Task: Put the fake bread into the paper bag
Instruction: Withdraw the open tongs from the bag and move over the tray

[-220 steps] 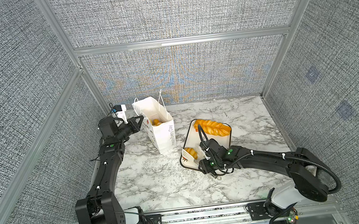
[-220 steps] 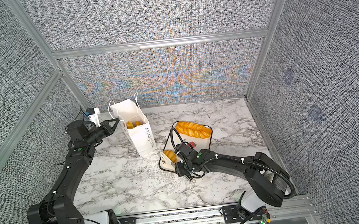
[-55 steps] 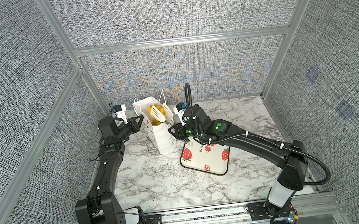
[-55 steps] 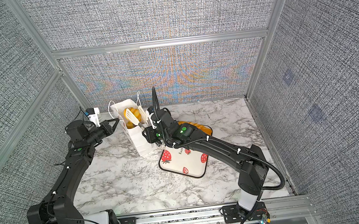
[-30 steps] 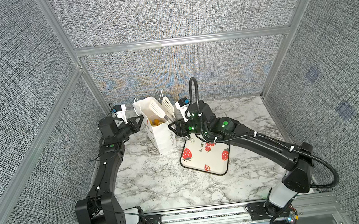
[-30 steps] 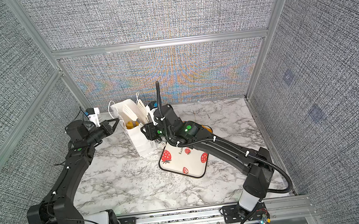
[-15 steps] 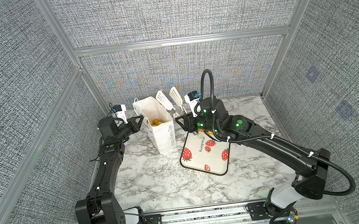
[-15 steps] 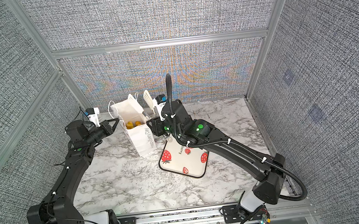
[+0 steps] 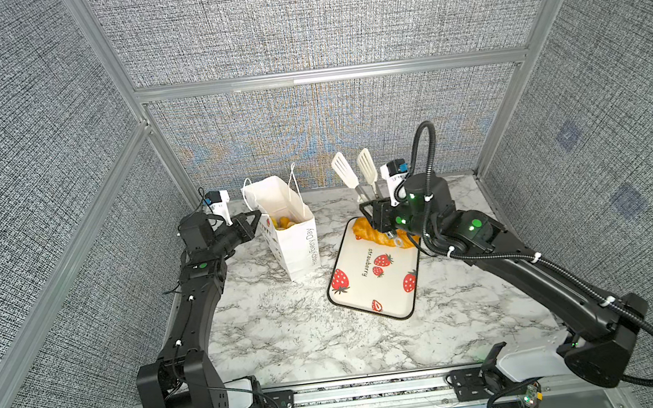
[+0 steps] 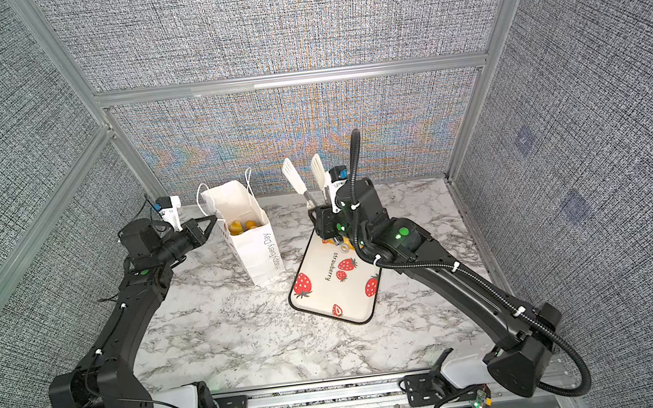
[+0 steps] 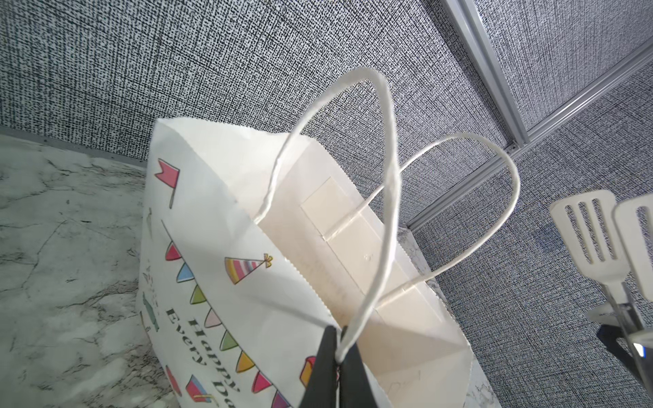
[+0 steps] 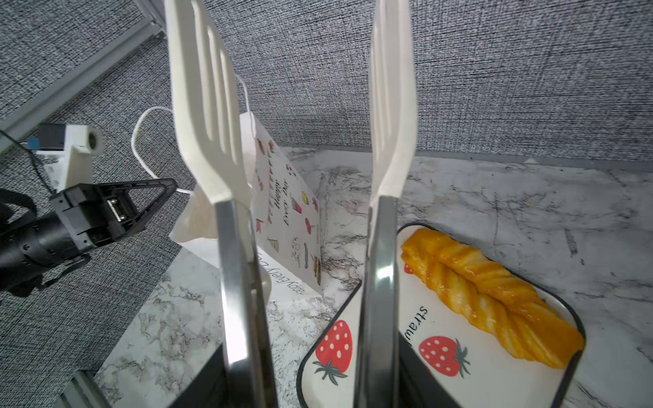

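We read "Happy Every Day" on the paper bag and "strawberry" on the tray. The left gripper is pinched shut on the bag's cord handle. The right gripper clamps the white tongs, whose blades are apart and empty. Small fake bread sits in the bag and the braided loaf lies on the tray. Marble tabletop, grey woven walls.

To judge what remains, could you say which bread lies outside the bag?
The long braided loaf on the strawberry tray; the small pieces sit inside the paper bag.
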Controlling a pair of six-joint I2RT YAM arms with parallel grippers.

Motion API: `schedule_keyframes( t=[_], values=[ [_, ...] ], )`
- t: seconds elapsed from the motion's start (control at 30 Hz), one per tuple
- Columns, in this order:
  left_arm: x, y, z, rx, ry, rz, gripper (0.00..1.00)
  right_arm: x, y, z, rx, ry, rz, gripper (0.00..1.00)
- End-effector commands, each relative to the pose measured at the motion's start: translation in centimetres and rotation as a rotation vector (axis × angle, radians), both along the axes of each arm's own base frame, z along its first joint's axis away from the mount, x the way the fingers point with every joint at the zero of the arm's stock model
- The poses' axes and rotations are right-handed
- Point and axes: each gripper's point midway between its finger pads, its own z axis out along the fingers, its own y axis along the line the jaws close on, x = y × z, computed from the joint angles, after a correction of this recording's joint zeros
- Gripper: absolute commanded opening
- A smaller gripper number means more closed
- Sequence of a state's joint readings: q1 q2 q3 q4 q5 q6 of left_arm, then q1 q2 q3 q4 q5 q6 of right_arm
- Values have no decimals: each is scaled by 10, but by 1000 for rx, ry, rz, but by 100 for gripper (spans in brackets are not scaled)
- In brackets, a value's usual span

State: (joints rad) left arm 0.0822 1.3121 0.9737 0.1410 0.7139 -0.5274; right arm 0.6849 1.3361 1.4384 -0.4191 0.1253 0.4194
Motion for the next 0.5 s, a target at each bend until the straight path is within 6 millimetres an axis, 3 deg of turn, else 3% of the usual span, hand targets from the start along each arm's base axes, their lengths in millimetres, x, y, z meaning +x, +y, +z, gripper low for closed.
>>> schedule_keyframes(
  t=[0.0, 0.47],
  values=[
    [-1, -2, 4, -1, -23, -12, 1, 7, -20, -3, 11, 5, -58, 53],
    [0, -1, 3, -1, -22, -12, 1, 33, -97, -76, 7, 164, -223, 54]
  ],
)
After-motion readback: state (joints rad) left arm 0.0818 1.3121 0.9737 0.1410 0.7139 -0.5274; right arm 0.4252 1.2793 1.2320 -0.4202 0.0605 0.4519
